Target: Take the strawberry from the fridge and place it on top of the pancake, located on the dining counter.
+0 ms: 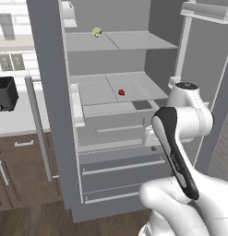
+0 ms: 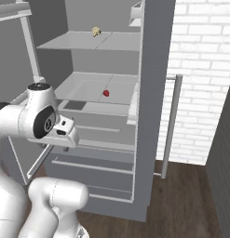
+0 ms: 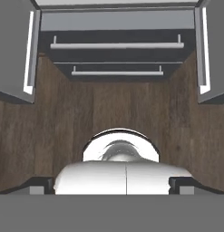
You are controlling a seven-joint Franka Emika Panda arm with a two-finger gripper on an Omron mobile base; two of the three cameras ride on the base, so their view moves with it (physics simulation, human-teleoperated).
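Tiny red strawberry [image 1: 121, 92] on fridge [image 1: 51, 92] shelf

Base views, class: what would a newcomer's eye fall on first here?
The open fridge dominates, with the tiny red strawberry alone on its middle shelf and a small tan item on the shelf above. The white arm stands folded in front, well short of the fruit.

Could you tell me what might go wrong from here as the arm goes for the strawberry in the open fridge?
1. The strawberry is tiny and rounded; the open gripper, now pointing down at the floor, could nudge it so it rolls on the shelf.
2. The fruit lies near the front of that shelf, under the upper shelf, so the hand may knock a shelf edge going in.
3. The open fridge door stands close beside the arm's path.
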